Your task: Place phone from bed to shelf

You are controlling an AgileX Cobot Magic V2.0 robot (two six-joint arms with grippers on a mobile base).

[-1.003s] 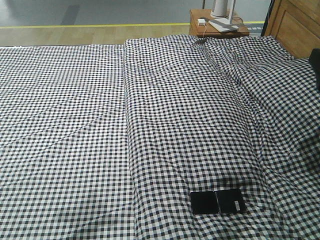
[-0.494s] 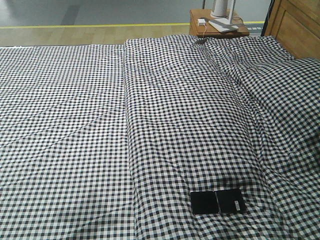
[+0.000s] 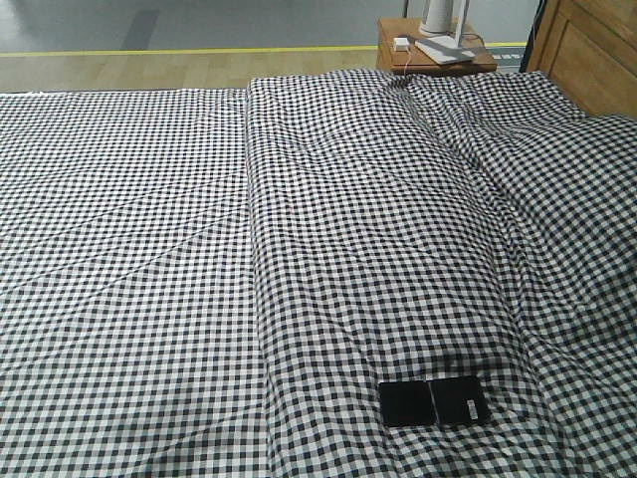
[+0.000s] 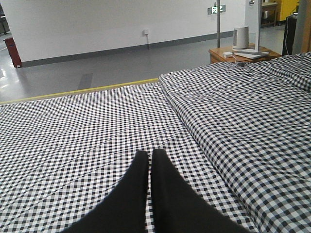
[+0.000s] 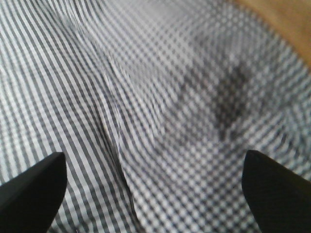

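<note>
The phone (image 3: pixel 433 402) lies flat on the bed (image 3: pixel 199 249), a glossy black slab with a mid crease and a small white sticker, near the front edge right of centre. Neither gripper shows in the front view. In the left wrist view my left gripper (image 4: pixel 149 156) is shut with nothing in it, low over the checked cloth (image 4: pixel 97 126). My right gripper (image 5: pixel 153 167) is open; its dark fingers (image 5: pixel 34 187) stand wide apart over blurred checked cloth (image 5: pixel 146 97) with a fold. The phone shows in neither wrist view. The shelf is in view at the top right of the left wrist view.
A small orange-brown bedside table (image 3: pixel 433 50) with white items stands beyond the bed's far right corner, also seen in the left wrist view as the bedside table (image 4: pixel 238 51). A panelled wooden piece (image 3: pixel 592 50) rises at the top right. Grey floor (image 4: pixel 97 63) lies beyond.
A dark piece of the right arm at the front view's right edge a second ago has moved out of that view. The phone has not moved.
</note>
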